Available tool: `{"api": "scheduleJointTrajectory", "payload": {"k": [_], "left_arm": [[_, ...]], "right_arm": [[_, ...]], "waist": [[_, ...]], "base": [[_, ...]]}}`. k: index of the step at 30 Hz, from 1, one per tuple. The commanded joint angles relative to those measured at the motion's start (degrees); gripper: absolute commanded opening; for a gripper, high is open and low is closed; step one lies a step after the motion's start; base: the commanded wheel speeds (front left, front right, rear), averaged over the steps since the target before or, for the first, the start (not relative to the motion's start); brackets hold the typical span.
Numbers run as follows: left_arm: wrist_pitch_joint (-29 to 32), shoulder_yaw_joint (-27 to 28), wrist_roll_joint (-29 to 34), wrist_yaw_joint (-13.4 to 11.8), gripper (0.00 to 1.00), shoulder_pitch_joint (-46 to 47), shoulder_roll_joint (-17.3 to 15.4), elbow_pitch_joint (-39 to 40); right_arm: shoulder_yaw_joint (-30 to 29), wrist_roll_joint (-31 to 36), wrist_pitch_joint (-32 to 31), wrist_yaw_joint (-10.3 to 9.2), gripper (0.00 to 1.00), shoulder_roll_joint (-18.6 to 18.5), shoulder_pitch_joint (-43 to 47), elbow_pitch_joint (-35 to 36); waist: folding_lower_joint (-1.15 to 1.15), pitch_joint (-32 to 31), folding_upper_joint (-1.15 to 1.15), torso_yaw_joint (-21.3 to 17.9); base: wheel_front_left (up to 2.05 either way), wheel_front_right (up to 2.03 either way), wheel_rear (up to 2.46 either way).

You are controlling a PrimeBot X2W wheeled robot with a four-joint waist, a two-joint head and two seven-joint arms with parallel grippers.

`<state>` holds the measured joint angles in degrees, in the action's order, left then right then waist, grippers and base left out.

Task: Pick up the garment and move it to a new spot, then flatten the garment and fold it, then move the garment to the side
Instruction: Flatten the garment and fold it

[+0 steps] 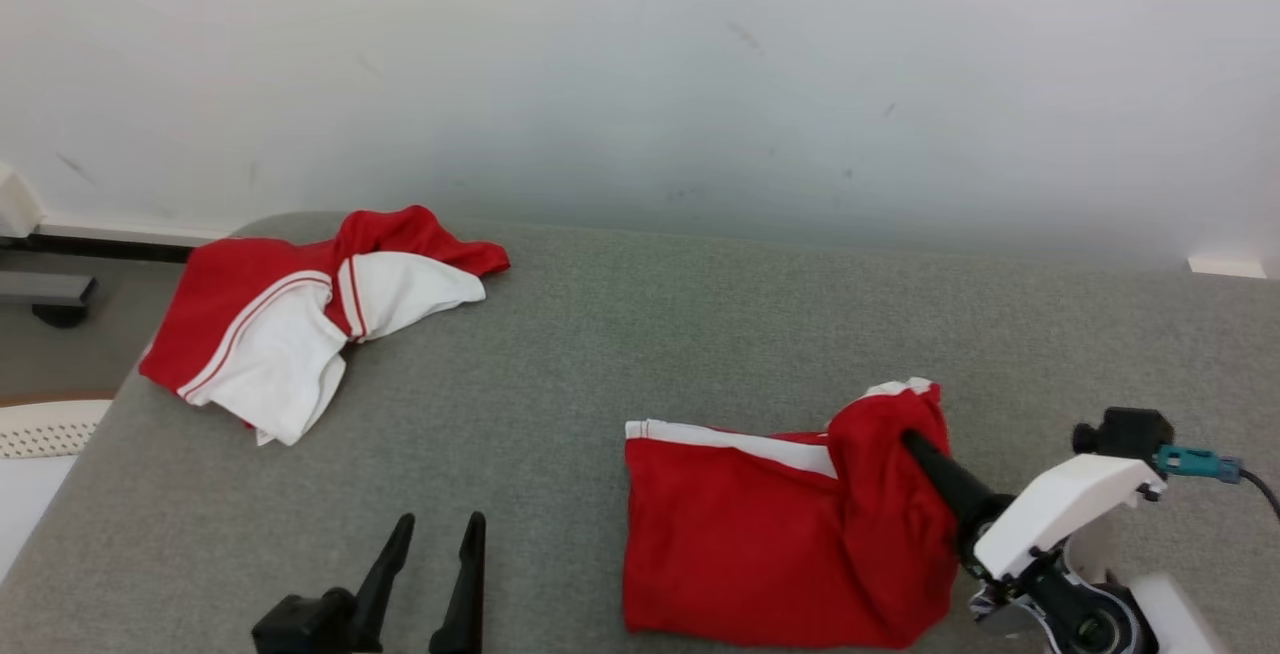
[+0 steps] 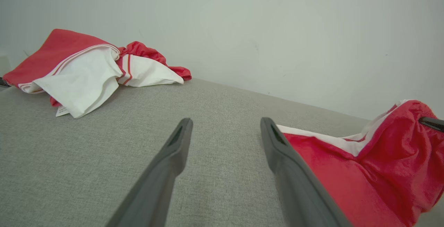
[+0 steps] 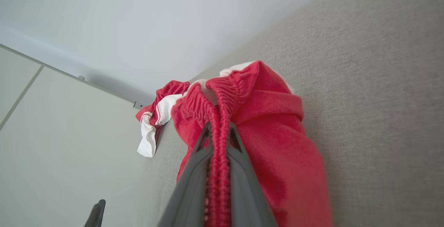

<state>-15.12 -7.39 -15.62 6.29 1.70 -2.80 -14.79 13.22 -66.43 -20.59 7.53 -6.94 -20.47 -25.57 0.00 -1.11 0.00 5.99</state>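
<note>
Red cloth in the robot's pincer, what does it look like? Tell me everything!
The red garment is soft, fuzzy-looking cloth with a white stripe along its far edge. Most of it lies roughly flat on the grey fabric surface. Its right end is bunched and raised, where the right pincer is shut on its ribbed band.

R tool (image 1: 910, 440) tips buried in garment (image 1: 740, 534) fold; L tool (image 1: 440, 520) base cut off at bottom edge.
</note>
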Motion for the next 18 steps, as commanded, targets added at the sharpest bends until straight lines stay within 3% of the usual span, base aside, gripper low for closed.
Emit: {"api": "scheduleJointTrajectory", "payload": {"k": [1,10,18], "left_arm": [[-0.03,0.11,-0.47,0.1,1.0,0.6,-0.21,-0.25],[-0.03,-1.97,-1.91,-0.34,1.0,1.57,-0.2,-1.32],[-0.03,-3.11,-2.94,-0.95,1.0,1.81,-0.19,-1.61]], "right_arm": [[0.61,-0.31,-1.0,-0.08,0.0,0.5,-0.46,0.36],[5.24,1.54,-5.3,-0.09,0.0,3.78,-6.35,-8.27],[11.19,-8.05,-3.71,-0.08,0.0,4.06,-10.68,-14.85]], "waist": [[0.0,0.13,0.0,0.63],[0.0,0.12,0.0,5.11],[0.0,0.12,0.0,8.08]], "base": [[0.0,0.0,0.0],[0.0,0.0,0.0],[0.0,0.0,0.0]]}}
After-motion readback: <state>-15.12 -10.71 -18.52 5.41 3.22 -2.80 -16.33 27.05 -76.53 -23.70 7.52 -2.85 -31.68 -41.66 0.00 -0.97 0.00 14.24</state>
